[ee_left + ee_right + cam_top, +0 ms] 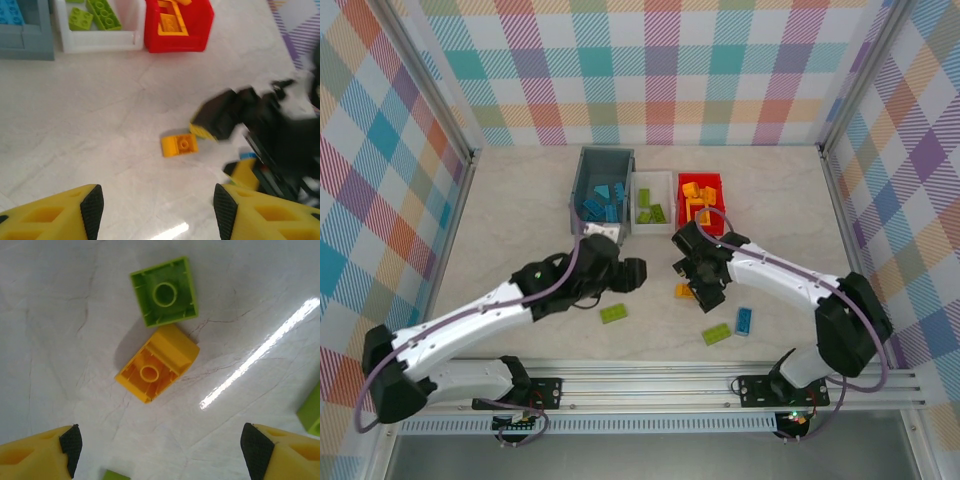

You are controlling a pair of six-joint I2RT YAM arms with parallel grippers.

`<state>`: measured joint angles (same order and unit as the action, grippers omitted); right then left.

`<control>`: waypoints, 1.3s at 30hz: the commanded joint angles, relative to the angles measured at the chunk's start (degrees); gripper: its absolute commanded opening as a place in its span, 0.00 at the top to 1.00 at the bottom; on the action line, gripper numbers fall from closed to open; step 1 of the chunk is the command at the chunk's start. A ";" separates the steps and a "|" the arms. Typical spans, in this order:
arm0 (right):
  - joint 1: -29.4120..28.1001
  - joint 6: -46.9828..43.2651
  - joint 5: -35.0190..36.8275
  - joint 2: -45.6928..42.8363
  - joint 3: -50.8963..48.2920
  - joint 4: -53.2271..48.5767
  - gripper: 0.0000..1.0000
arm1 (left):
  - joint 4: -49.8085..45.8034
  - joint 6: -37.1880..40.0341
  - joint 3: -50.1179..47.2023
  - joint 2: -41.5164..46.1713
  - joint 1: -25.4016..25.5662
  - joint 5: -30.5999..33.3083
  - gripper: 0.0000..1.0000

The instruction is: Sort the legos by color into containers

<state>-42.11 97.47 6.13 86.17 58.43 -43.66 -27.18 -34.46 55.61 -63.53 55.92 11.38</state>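
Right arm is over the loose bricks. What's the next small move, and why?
Probably lower the right gripper onto the orange brick and close. Its jaws stand open and empty, the brick lies hollow side up ahead of them, and the green brick sits close at its far corner, so come down squarely.

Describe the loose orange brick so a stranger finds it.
Start at the red bin, rightmost of the three. Nearer to you, under the right gripper, lies the orange brick, hollow side up. Its neighbour, the green brick, is overturned too; colour and shape set it apart.
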 commanded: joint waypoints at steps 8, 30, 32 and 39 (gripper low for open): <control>4.81 16.16 -9.46 7.82 -2.66 9.32 0.16 | 3.09 0.40 -7.89 12.70 5.25 0.39 0.36; 5.01 -5.18 3.23 0.61 7.10 -1.26 0.77 | 1.48 0.32 -2.21 6.01 6.13 2.10 0.38; 5.94 -10.87 8.47 -2.18 8.45 -1.61 0.77 | 1.66 0.26 -0.37 3.72 6.15 1.90 0.38; 11.77 -44.26 15.58 4.34 22.92 -3.61 0.76 | 3.30 1.45 8.37 -5.68 6.12 -0.06 0.37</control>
<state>-31.73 72.16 16.21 86.63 77.97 -44.21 -25.21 -34.22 60.27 -67.02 61.12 11.99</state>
